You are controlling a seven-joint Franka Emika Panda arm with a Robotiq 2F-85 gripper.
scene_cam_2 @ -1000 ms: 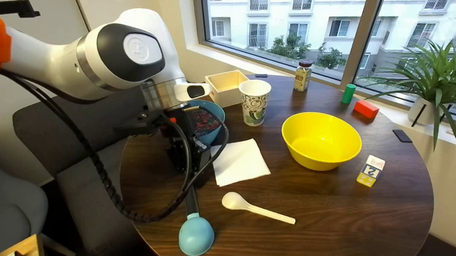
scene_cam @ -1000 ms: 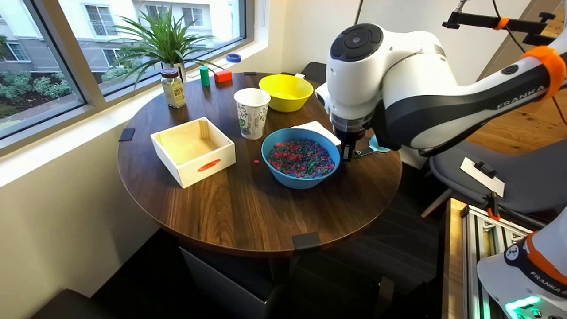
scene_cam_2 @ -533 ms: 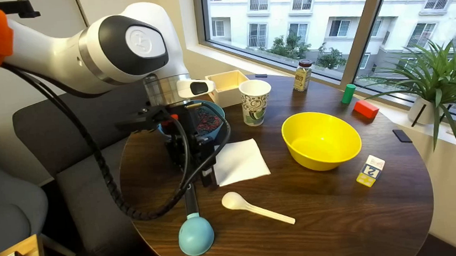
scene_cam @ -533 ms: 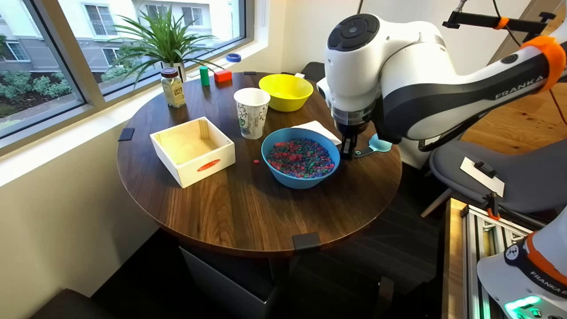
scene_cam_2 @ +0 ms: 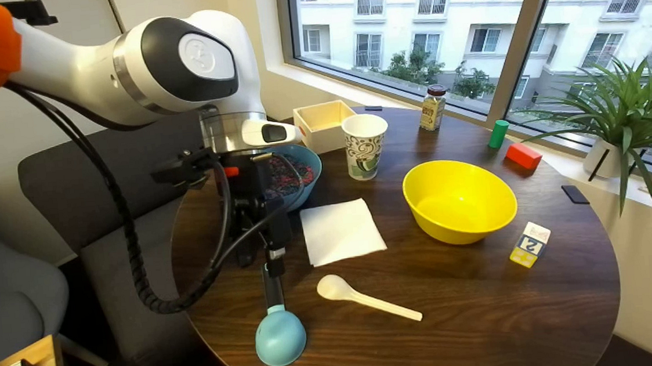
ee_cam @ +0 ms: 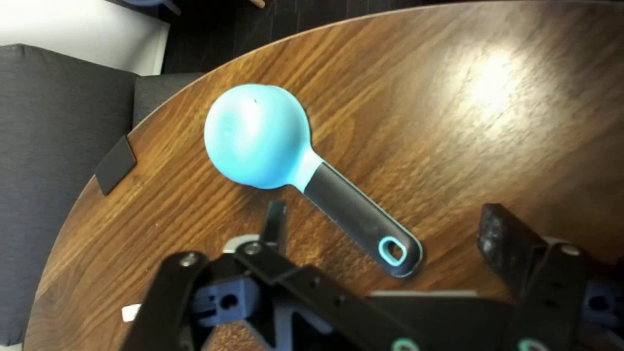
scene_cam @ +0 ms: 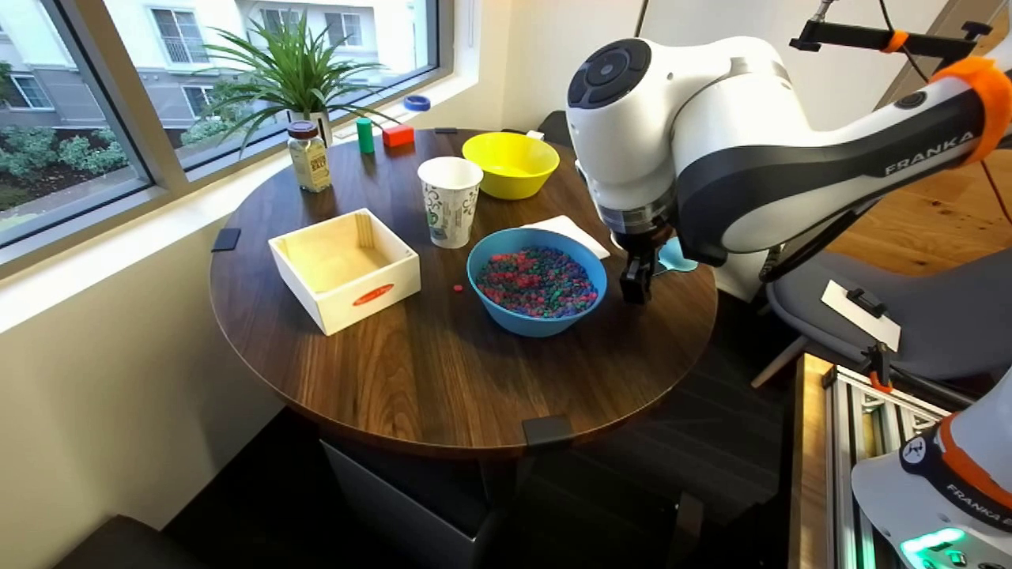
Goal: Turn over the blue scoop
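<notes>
The blue scoop (ee_cam: 258, 136) lies on the table with its light-blue cup dome-up, rim down. Its black handle (ee_cam: 360, 219), with a blue-ringed hole at the end, points back toward my gripper (ee_cam: 389, 229). In the wrist view the jaws stand wide apart, one finger to each side of the handle, and neither touches it. Both fingers show apart near the handle's end in an exterior view, where the cup (scene_cam_2: 280, 338) is fully seen. My gripper (scene_cam: 636, 286) hides most of the handle in an exterior view.
A large blue bowl (scene_cam: 514, 320) of multicoloured bits stands close to the gripper. A white napkin (scene_cam_2: 342, 231) and a white spoon (scene_cam_2: 370, 301) lie beside the scoop. Farther off are a yellow bowl (scene_cam_2: 457, 219) and a paper cup (scene_cam_2: 364, 151). The table edge (ee_cam: 195, 83) runs close past the cup.
My gripper has opened from shut and turned, so its two fingers now show apart. It has shifted slightly away from the large bowl. The scoop has stayed in place.
</notes>
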